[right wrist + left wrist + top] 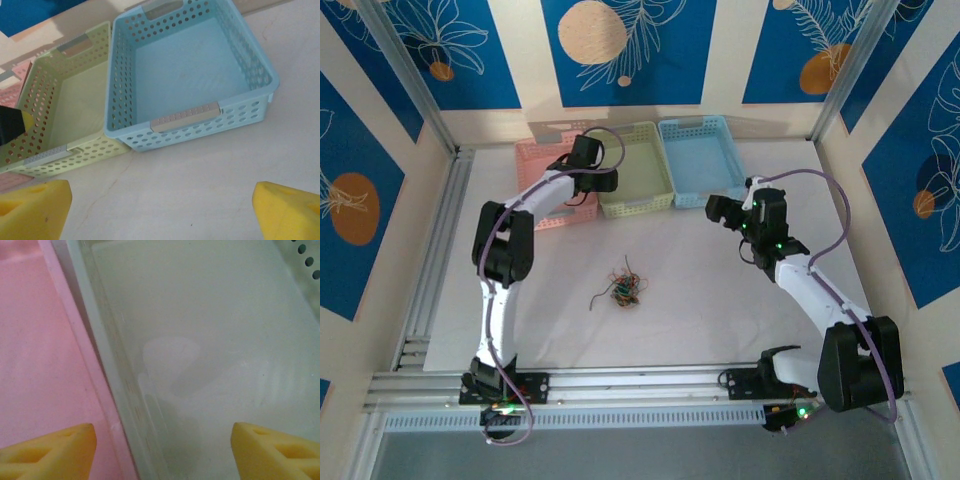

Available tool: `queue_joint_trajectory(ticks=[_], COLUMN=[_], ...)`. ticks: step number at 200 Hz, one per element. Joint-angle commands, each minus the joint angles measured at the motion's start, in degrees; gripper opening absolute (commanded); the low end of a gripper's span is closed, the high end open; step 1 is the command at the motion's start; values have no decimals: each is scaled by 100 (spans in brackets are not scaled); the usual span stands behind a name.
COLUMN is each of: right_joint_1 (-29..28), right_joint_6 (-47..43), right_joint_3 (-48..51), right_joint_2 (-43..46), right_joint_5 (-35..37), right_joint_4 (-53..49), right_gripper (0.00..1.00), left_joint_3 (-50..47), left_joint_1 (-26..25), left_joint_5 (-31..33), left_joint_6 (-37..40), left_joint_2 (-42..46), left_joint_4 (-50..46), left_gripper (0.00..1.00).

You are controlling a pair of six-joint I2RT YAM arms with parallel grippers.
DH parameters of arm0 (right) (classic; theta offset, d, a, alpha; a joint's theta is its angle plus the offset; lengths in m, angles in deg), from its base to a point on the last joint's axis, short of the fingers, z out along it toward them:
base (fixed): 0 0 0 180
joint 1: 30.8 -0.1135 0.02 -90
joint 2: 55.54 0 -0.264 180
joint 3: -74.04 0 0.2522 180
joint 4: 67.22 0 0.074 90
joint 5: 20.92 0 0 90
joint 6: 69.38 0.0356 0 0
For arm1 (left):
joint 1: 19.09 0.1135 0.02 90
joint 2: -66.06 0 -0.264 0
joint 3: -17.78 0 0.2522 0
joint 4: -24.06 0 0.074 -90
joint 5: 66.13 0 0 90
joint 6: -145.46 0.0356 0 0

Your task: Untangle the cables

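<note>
Cables point(625, 288) lie as one small clump on the white table point(700, 310), roughly midway between the two arms and in front of the baskets. I make out dark, red, green and brown strands knotted together, with one thin strand trailing off toward the left arm's side. Neither claw touches the clump; both are well apart from it.

Left gripper point(603, 182): I see it reaching over the far row of baskets, above the shared edge of the pink basket point(535, 160) and the pale green basket point(650, 165). From the left wrist camera, the left gripper point(162, 450) has its yellow fingertips point(55, 447) spread wide, one over the pink basket point(35, 365) and one over the green basket point(215, 315). Nothing sits between them.

Right gripper point(718, 210): it hangs above bare table just in front of the blue basket point(705, 150). From the right wrist camera, the right gripper point(160, 210) is also spread wide, yellow pads point(32, 207) at either lower corner, with only table surface between. That view looks onto the blue basket point(185, 70) and the green basket point(75, 105), set side by side and touching. The floors of both, so far as I can see them, are bare.
</note>
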Motion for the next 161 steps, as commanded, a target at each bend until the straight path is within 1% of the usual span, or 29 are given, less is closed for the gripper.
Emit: queue_joint_trajectory(ticks=[1, 17, 26, 44, 65, 81, 94, 108, 122, 142, 161], right_joint_1=[-232, -519, -687, -1115, -1607, -1923, -2163, -2373, -2476, -2631, -2858], right_joint_6=[-24, 5, 34, 153, 231, 214, 155, 49, -26, -230, -496], right_joint_3=[-406, -760, -926, -1360, -1626, -1731, -1796, -1742, -1591, -1458, -1508], right_joint_2=[-100, -244, -344, -678, -1077, -1374, -1561, -1652, -1687, -1746, -1812], right_joint_5=[-203, -361, -398, -499, -743, -1142, -1331, -1340, -1544, -1905, -2016], right_joint_4=[-582, -1190, -1495, -2234, -2750, -3002, -3186, -3250, -3210, -3220, -3384], right_gripper=[92, 89, 89, 83, 79, 75, 71, 71, 68, 67, 66], left_joint_3=[-483, -1348, -1971, -3300, -4768, -5619, -6164, -6629, -6969, -7087, -7081], left_joint_1=[-76, -78, -76, -76, -81, -74, -76, -76, -72, -81, -76], left_joint_5=[-8, -50, -86, -213, -469, -726, -972, -1002, -1044, -1326, -1619], left_joint_6=[103, 47, -3, -141, -202, -164, -113, -98, -120, -77, -22], left_joint_2=[1202, 2128, 2716, 3921, 5177, 6008, 6543, 6965, 7171, 7121, 7037], left_joint_4=[172, 500, 745, 1184, 1575, 1706, 1801, 1916, 2145, 2318, 2448], left_gripper=[75, 76, 76, 77, 78, 77, 77, 77, 77, 76, 75])
